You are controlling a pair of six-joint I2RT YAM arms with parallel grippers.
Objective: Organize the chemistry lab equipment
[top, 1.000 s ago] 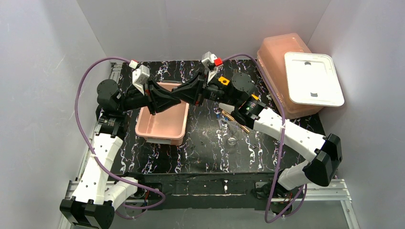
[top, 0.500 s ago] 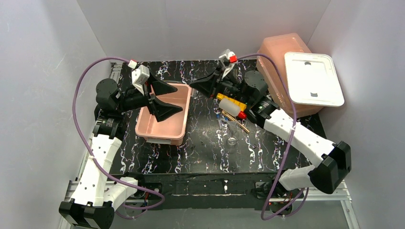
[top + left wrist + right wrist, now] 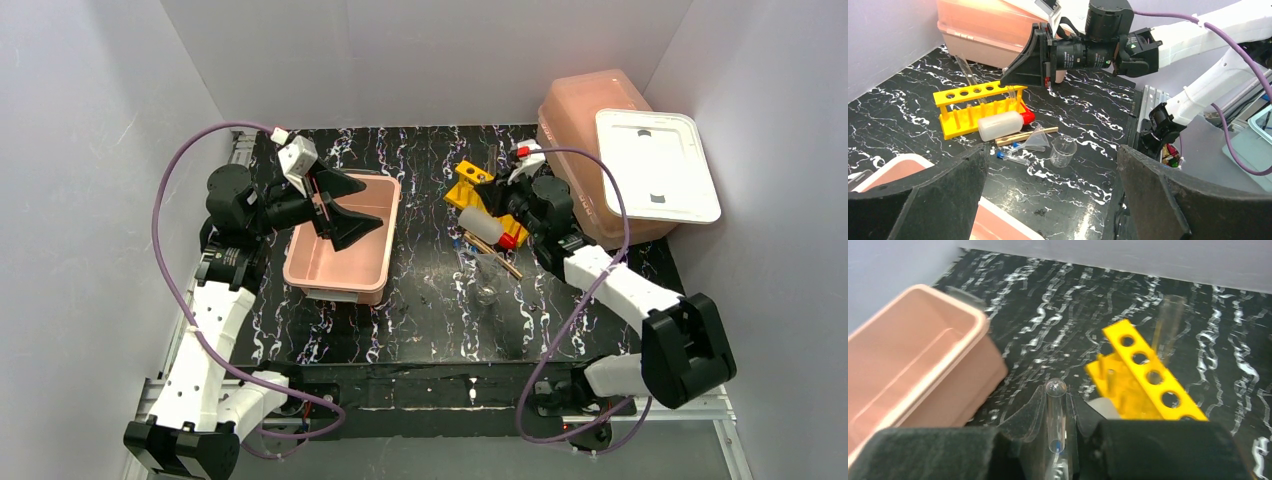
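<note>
While the right gripper (image 3: 1054, 421) is clamping a clear tube (image 3: 1055, 407) near the yellow rack (image 3: 1148, 375) and the left gripper (image 3: 372, 207) is gaping wide, bottle (image 3: 1000, 125), beaker (image 3: 1063, 151) and funnel (image 3: 1037, 140) are lying loose, awaiting sorting.

Two pink tubs (image 3: 336, 288), one lid (image 3: 655, 165), one yellow rack (image 3: 973, 107), one bottle (image 3: 998, 125)

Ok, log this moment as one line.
right hand: shut on test tube, beside yellow rack | left hand: open, over pink tub | tube not yet racked

Right claw (image 3: 1055, 432) grips clear tube (image 3: 1055, 407) near yellow rack (image 3: 1147, 377)
</note>
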